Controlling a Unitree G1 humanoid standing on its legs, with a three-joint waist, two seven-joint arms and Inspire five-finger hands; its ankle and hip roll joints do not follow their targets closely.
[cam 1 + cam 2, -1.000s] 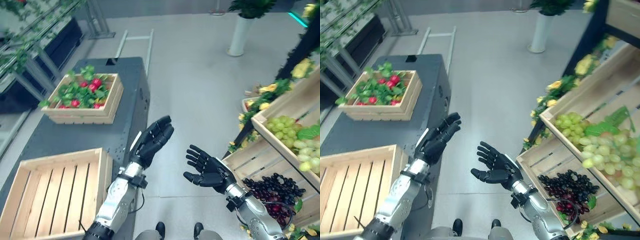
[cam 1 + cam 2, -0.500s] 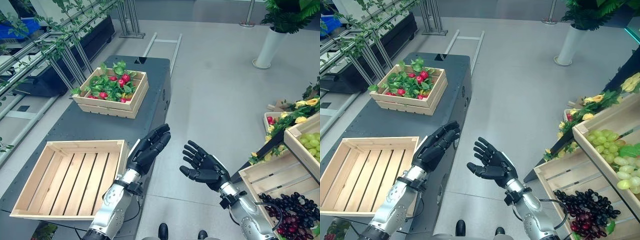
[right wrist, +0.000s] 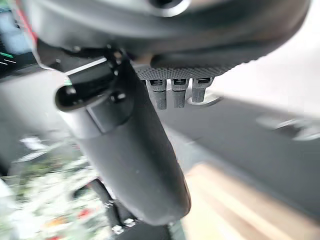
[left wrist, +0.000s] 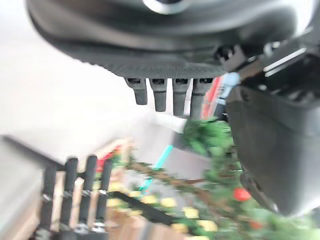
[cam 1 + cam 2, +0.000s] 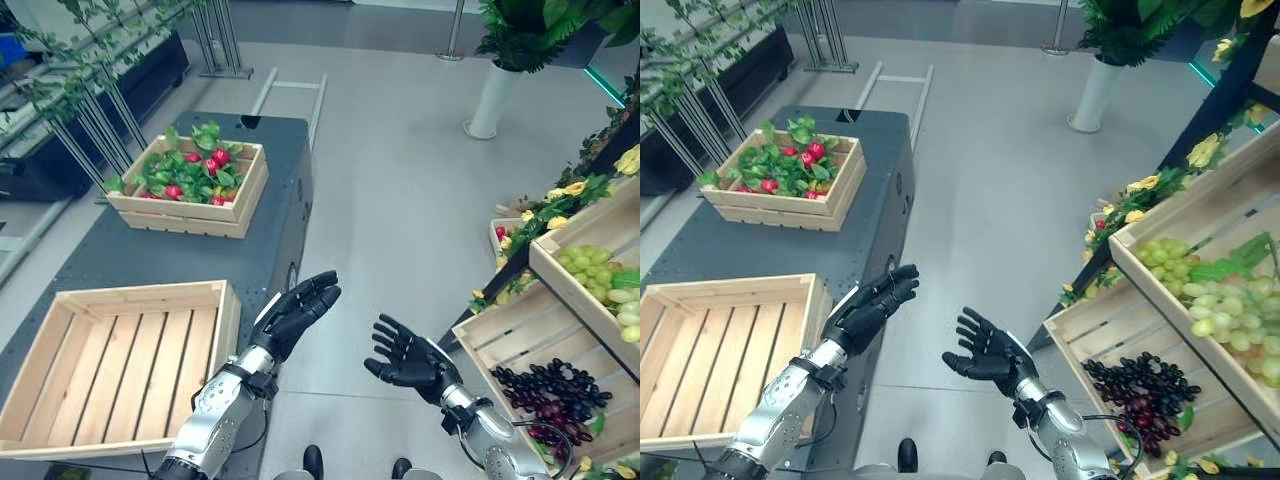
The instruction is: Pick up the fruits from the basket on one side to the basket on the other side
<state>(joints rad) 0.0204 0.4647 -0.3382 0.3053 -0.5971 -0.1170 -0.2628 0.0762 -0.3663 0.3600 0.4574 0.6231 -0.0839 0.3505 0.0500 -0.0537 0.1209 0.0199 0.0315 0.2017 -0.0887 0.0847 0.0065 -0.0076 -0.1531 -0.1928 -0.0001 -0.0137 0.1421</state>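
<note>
On the dark table (image 5: 150,250) to the left sat two wooden crates. The near crate (image 5: 115,360) was bare slats; the far crate (image 5: 190,187) lay well apart from it toward the table's far end and held the red fruits (image 5: 218,157) among green leaves. The left hand (image 5: 298,313) hung just past the table's right edge, beside the bare crate, fingers straight and lying close together, holding nothing. Just to its right, over the grey floor (image 5: 400,200), the right hand (image 5: 408,358) was held palm inward, fingers spread and loosely curled, also without anything in it. Farther right stood tilted wooden shelves (image 5: 510,335) with dark grapes (image 5: 550,392) on the lower one and green grapes (image 5: 590,270) above. A white planter (image 5: 488,98) stood far back.
</note>
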